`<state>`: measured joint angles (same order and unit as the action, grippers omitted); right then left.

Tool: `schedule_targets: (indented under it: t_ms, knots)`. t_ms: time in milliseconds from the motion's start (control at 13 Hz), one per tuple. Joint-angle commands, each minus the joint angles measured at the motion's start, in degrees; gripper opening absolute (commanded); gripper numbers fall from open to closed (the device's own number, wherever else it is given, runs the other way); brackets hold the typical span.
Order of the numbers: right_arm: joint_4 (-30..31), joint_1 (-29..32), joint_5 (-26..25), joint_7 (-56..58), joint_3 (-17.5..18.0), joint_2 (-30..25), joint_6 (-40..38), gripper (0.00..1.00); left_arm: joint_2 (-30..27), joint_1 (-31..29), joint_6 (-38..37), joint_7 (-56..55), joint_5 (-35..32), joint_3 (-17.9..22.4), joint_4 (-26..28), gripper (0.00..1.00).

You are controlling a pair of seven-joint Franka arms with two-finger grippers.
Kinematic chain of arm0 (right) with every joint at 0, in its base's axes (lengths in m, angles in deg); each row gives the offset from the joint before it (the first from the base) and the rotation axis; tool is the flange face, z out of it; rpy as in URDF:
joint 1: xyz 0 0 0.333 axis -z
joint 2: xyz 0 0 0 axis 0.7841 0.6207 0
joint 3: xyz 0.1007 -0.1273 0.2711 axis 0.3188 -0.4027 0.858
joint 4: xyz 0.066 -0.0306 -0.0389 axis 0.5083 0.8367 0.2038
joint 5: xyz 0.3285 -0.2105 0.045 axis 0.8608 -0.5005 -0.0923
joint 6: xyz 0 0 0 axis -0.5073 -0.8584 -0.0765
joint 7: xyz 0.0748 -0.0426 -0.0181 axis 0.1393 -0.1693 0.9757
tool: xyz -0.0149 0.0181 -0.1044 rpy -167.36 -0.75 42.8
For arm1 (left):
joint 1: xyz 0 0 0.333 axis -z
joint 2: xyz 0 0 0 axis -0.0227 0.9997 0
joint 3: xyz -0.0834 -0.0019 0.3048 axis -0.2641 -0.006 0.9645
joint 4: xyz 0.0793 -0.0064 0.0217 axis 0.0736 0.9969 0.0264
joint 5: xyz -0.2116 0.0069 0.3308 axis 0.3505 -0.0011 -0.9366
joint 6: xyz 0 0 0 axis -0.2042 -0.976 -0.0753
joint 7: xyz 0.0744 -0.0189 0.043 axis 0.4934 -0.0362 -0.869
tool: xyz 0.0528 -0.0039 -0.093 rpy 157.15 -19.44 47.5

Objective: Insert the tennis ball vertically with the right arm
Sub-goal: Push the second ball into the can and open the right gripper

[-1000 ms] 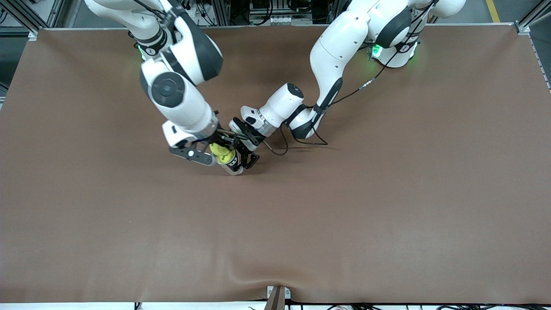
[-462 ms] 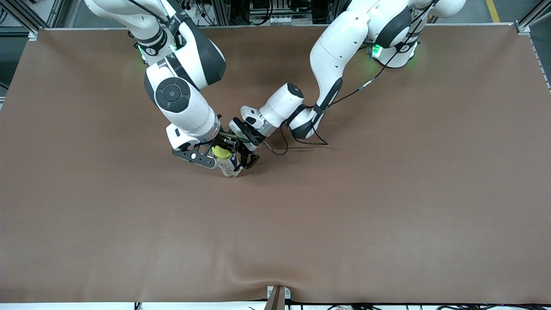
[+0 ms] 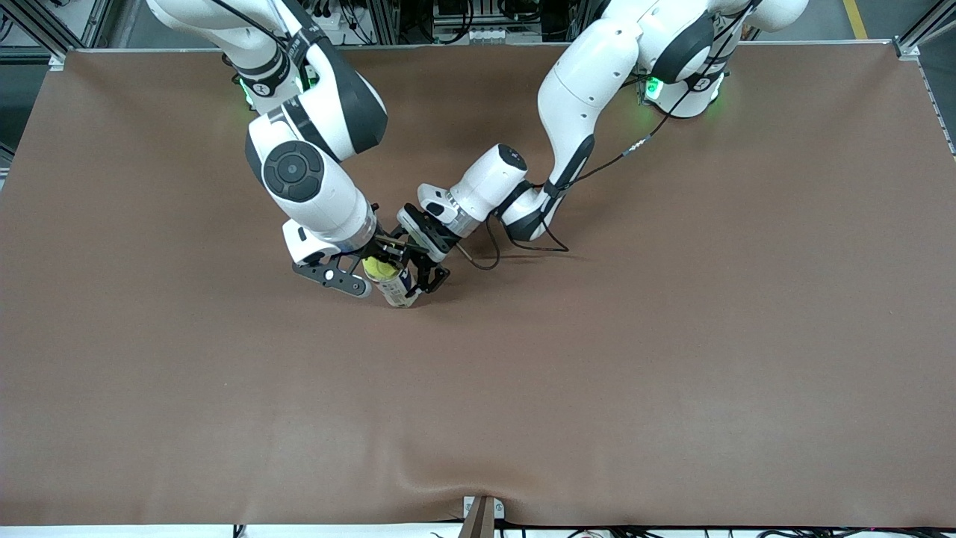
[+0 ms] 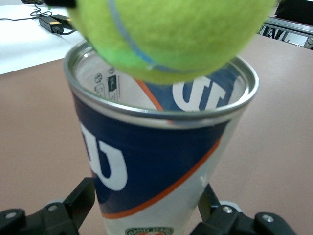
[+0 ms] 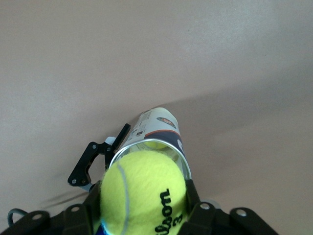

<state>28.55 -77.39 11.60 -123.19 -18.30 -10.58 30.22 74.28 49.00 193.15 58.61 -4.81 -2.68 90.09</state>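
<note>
While left pincer [image 3: 418,278] clamps upright can [image 3: 396,286], right pincer [image 3: 371,263] grips tennis ball [image 3: 379,269] at can mouth.

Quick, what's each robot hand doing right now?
Left end effector: closed around the can.
Right end effector: holding the tennis ball over it.

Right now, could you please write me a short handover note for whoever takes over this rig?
Left gripper: jaws shut on the can, holding it upright on the table.
Right gripper: over the can's open mouth, jaws flanking the ball; grip unclear.
Ball: at the rim, not yet inside. Another ball shows down in the can.
Done: ball brought above the can.
Left: drop the ball in, withdraw the right arm.
</note>
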Motion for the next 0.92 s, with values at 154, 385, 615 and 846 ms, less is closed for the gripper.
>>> schedule_targets:
  t_ms: [154,385,615,846]
  knots:
    - [-0.95,0.79,-0.15,-0.18,0.54,0.42,-0.62,1.00,0.80,0.64,0.15,0.07,1.21,0.41,-1.20,0.86]
    - [-1.22,2.45,0.02,0.44,0.63,0.15,-1.05,1.00,0.80,0.64,0.15,0.07,1.21,0.41,-1.20,0.87]
    - [-3.92,6.40,0.11,7.01,0.54,-2.13,-7.96,1.00,0.71,0.64,0.15,-0.01,1.29,0.41,-1.20,0.90]
    - [-11.91,11.14,-1.11,17.36,0.02,-3.36,-20.09,1.00,-0.26,0.64,-0.11,-0.81,2.96,0.23,-0.76,1.00]
